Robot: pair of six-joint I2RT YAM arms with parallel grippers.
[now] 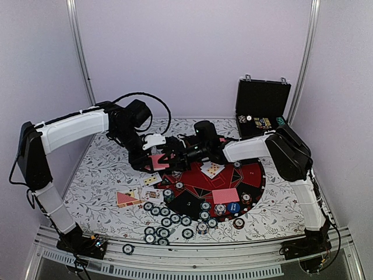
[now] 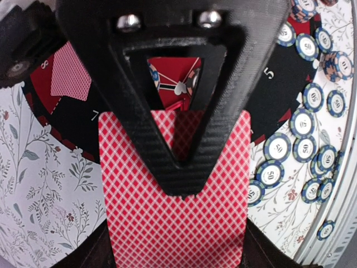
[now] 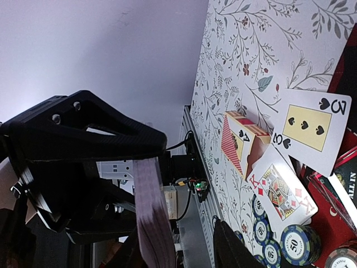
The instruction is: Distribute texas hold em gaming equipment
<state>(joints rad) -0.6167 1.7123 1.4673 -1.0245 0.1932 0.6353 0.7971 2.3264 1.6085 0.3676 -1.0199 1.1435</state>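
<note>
My left gripper (image 1: 149,161) is shut on a deck of red-backed cards (image 1: 158,161), held above the left rim of the mat. In the left wrist view the deck (image 2: 173,223) fills the bottom, with my own fingers against both its side edges. My right gripper (image 1: 173,156) meets it from the right. One of its fingers (image 2: 178,167) lies over the deck's back. In the right wrist view the deck (image 3: 153,223) stands edge-on between the right fingers, with a gap on one side. Several poker chips (image 1: 169,219) lie along the mat's front left.
The round red-and-black mat (image 1: 256,175) carries a face-down card (image 1: 225,195), a face-up card (image 1: 213,169) and chips. A card box (image 3: 245,142), a three of spades (image 3: 312,125) and a king of diamonds (image 3: 281,190) lie left of it. The black case (image 1: 262,108) stands open at the back right.
</note>
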